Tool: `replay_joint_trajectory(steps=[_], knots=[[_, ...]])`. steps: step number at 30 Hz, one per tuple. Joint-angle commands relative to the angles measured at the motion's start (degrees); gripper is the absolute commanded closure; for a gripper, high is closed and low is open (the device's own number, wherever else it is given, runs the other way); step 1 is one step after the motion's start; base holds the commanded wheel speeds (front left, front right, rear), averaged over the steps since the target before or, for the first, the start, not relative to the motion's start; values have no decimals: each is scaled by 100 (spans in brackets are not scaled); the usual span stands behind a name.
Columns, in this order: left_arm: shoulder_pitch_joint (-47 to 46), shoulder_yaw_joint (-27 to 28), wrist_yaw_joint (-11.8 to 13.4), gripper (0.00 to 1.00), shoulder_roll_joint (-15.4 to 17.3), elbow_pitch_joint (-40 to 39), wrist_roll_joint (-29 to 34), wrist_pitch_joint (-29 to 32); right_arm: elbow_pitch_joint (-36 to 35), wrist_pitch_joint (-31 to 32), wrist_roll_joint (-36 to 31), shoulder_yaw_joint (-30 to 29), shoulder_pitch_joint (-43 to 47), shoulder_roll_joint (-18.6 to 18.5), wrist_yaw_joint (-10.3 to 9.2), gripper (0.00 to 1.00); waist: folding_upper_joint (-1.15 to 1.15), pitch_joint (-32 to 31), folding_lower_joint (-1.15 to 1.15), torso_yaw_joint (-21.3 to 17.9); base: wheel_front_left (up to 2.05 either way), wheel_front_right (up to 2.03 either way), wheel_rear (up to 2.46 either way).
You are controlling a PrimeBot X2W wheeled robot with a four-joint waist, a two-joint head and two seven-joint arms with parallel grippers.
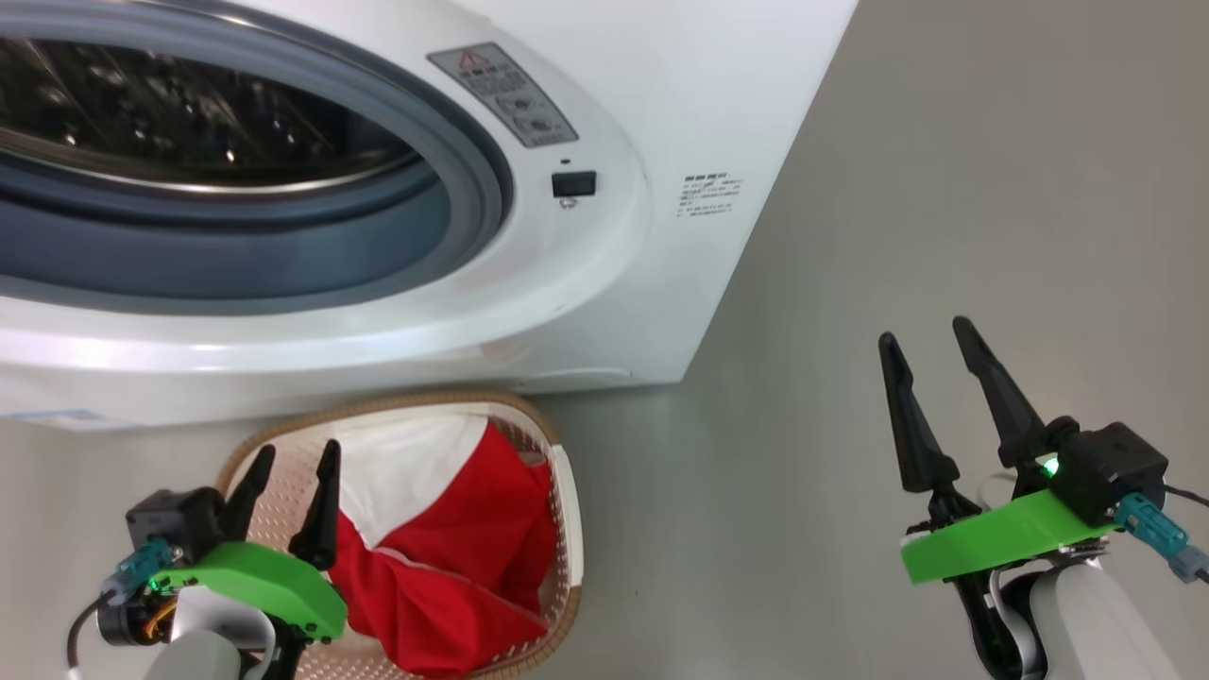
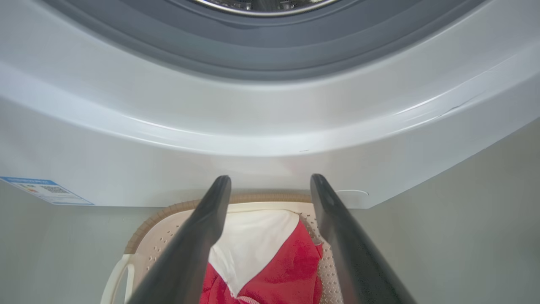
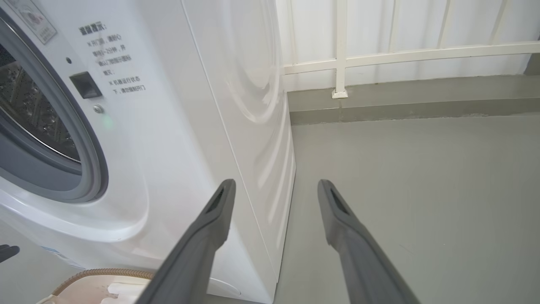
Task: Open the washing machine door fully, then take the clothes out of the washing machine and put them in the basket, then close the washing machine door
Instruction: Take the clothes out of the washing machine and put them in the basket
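clothes [image 1: 453, 548] sit in the basket [image 1: 568, 515]; left gripper [image 1: 297, 449] and right gripper [image 1: 925, 331] gape empty.

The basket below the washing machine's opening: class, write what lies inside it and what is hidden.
Inside the basket lie the clothes, red fabric with a white panel. Perforated cream plastic shows at left. Whatever is under the fabric is covered, and the left gripper hides the near left part.

We are finding the drum [image 1: 189, 123] mouth standing unblocked. The washer [image 1: 680, 76] front is rising just behind the basket [image 1: 570, 510], walling its far rim, and the clothes [image 1: 453, 538] are filling most of it. Floor [image 1: 945, 189] at our right is lying bare.
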Motion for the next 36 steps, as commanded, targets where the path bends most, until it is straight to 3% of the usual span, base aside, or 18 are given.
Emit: replay_joint_trajectory(steps=[1, 19, 36], knots=[[214, 281, 6, 0, 113, -333, 95, -70, -78, -37, 6, 111, 159, 1, 28, 0, 0, -325, 0, 27, 0, 0, 0], [1436, 905, 6, 0, -64, -2147, 776, -70, 51, -37, -11, 6, 794, 1, 28, 0, 0, -1316, 0, 26, 0, 0, 0], [2410, 1284, 6, 0, -254, -2979, 1139, -70, 48, -37, 25, -109, 1339, 1, 28, 0, 0, -1730, 0, 32, 0, 0, 0]])
